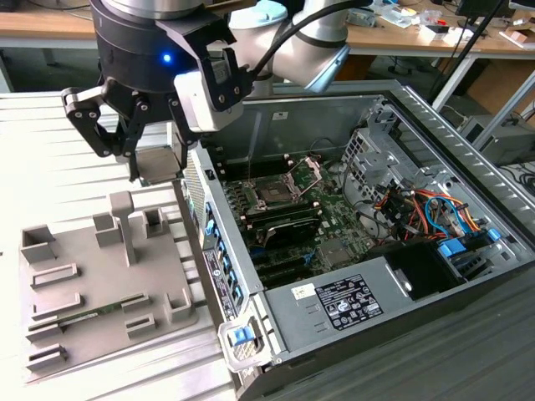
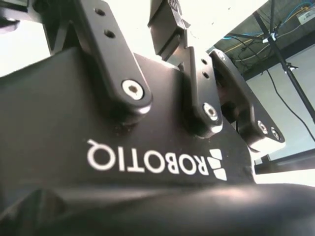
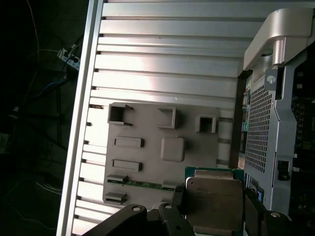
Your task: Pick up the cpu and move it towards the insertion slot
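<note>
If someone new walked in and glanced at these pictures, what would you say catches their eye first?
Probably the gripper, raised above the grey fixture plate at the exterior view's left, shut on the cpu, whose silvery top faces the first wrist view. Next, the opened computer case beside it on the exterior view's right, with the insertion slot uncovered and its retaining plate hinged up.

Arm reaching down from above; gripper [image 1: 155,163] pointing down, fingers [image 1: 132,154] clamped inward.
</note>
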Robot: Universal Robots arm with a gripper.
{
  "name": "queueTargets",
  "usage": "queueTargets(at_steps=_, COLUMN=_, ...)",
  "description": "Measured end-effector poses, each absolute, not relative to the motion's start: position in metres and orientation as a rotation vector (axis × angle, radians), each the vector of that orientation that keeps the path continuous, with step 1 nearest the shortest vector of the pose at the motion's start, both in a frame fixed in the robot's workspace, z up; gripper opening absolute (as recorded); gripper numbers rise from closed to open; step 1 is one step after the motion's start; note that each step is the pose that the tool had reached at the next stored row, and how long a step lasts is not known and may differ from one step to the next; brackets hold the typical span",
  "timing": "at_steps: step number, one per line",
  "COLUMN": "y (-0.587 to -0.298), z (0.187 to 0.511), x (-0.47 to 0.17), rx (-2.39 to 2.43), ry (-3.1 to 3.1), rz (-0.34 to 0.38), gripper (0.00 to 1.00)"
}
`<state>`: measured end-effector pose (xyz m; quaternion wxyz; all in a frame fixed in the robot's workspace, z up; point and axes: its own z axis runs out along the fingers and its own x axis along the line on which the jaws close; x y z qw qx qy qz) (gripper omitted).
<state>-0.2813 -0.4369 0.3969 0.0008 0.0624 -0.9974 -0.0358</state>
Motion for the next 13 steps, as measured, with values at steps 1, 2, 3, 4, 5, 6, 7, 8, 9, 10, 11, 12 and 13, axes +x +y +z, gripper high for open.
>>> queueTargets(at_steps=1, y=-0.437, z=0.397, x=-0.280, rx=0.196, ry=-3.132, rz=-0.112, gripper=0.55)
queueTargets(at_steps=2, y=-0.437, z=0.397, x=-0.279, rx=0.196, ry=-3.132, rz=-0.112, gripper=0.55)
queueTargets(at_steps=3, y=-0.437, z=0.397, x=-0.278, rx=0.196, ry=-3.132, rz=-0.112, gripper=0.55)
queueTargets(at_steps=4, y=-0.437, z=0.397, x=-0.276, rx=0.196, ry=-3.132, rz=-0.112, gripper=0.55)
queueTargets(at_steps=5, y=-0.437, z=0.397, x=-0.274, rx=0.196, ry=-3.132, rz=-0.112, gripper=0.55)
queueTargets(at_steps=6, y=-0.437, z=0.397, x=-0.273, rx=0.196, ry=-3.132, rz=-0.112, gripper=0.55)
queueTargets(at_steps=7, y=-0.437, z=0.397, x=-0.270, rx=0.196, ry=-3.132, rz=-0.112, gripper=0.55)
queueTargets(at_steps=8, y=-0.437, z=0.397, x=-0.269, rx=0.196, ry=-3.132, rz=-0.112, gripper=0.55)
queueTargets(at_steps=9, y=-0.437, z=0.397, x=-0.267, rx=0.196, ry=-3.132, rz=-0.112, gripper=0.55)
queueTargets(at_steps=10, y=-0.437, z=0.397, x=-0.265, rx=0.196, ry=-3.132, rz=-0.112, gripper=0.55)
queueTargets(at_steps=11, y=-0.437, z=0.397, x=-0.264, rx=0.196, ry=-3.132, rz=-0.112, gripper=0.55)
queueTargets(at_steps=12, y=-0.437, z=0.397, x=-0.263, rx=0.196, ry=-3.132, rz=-0.112, gripper=0.55)
queueTargets(at_steps=13, y=-0.437, z=0.397, x=-0.263, rx=0.196, ry=-3.132, rz=-0.112, gripper=0.55)
